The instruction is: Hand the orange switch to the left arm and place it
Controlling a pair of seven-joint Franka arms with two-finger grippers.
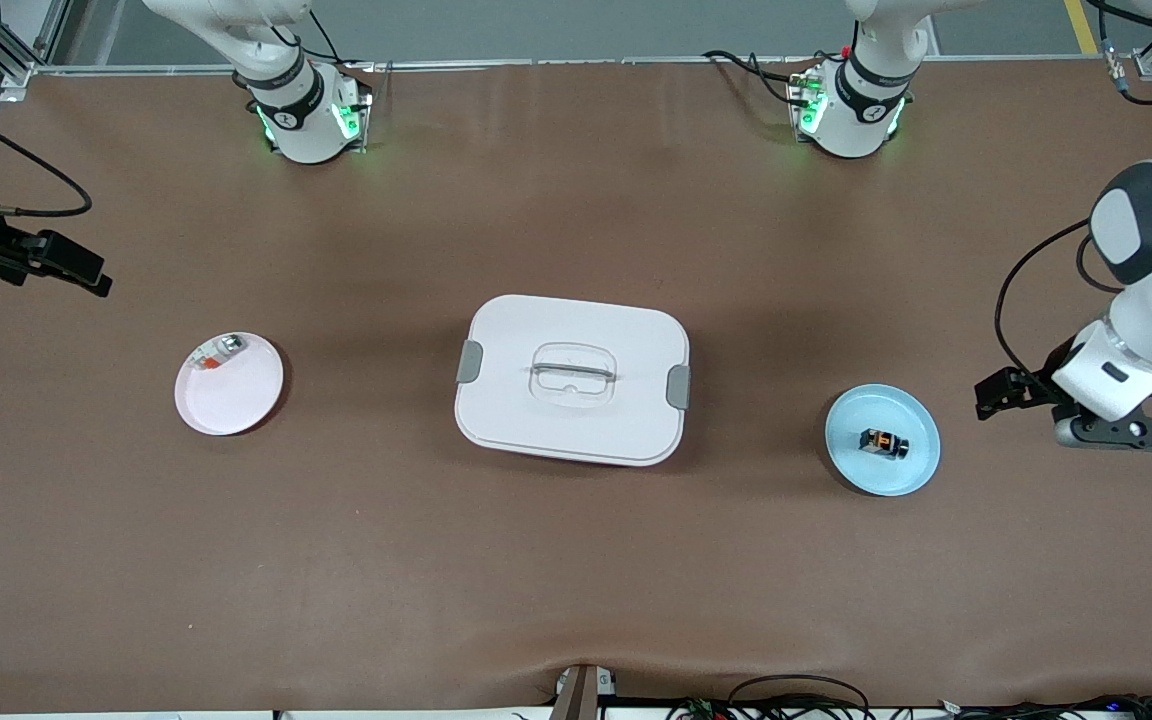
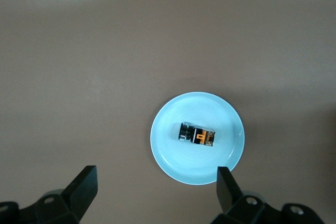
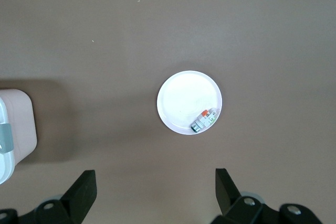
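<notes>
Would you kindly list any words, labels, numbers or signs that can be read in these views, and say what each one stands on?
None can be read.
Orange switch on the round light-blue plate: no legible marking.
Small clear-and-silver piece on the round pink plate: print too small to read.
Large white plastic box: no label visible.

blue plate (image 1: 911, 475); pink plate (image 1: 236, 400) holding clear-silver piece (image 1: 219, 352).

A brown table (image 1: 576, 560) fills the frame. At its centre sits the white box (image 1: 572, 380); a pale pink plate (image 1: 229, 384) lies at middle left of the frame, and a light blue plate (image 1: 882, 439) at middle right.
</notes>
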